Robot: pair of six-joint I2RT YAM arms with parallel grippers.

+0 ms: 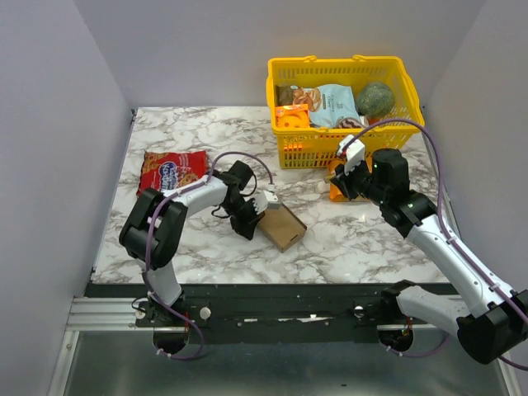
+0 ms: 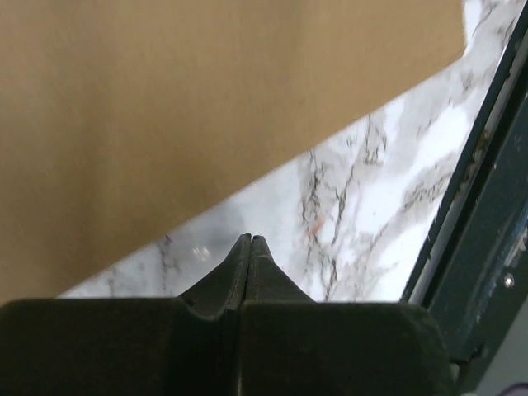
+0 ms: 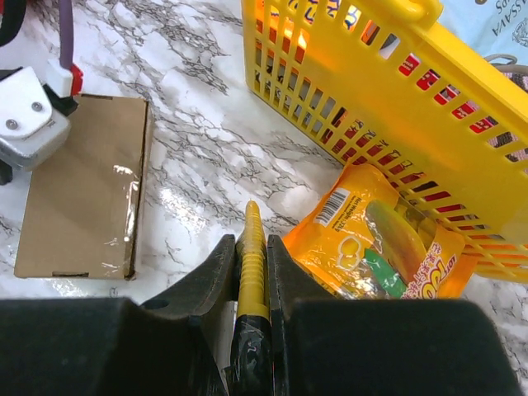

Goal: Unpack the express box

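The express box [image 1: 282,227] is a flat brown cardboard mailer lying closed on the marble table; clear tape shows along one edge in the right wrist view [image 3: 78,194]. It fills the upper left of the left wrist view [image 2: 181,107]. My left gripper [image 1: 254,221] is shut and empty right at the box's left side, its fingertips [image 2: 250,241] together over bare table. My right gripper [image 1: 348,177] is shut on a yellow ribbed cutter [image 3: 252,264] with a black handle, held well to the right of the box, next to the basket.
A yellow plastic basket [image 1: 285,87] with snacks stands at the back right [image 3: 346,91]. An orange snack bag [image 3: 384,247] leans against its front [image 1: 337,191]. A red snack bag [image 1: 172,171] lies at the left. The table's front edge [image 2: 470,214] is close to my left gripper.
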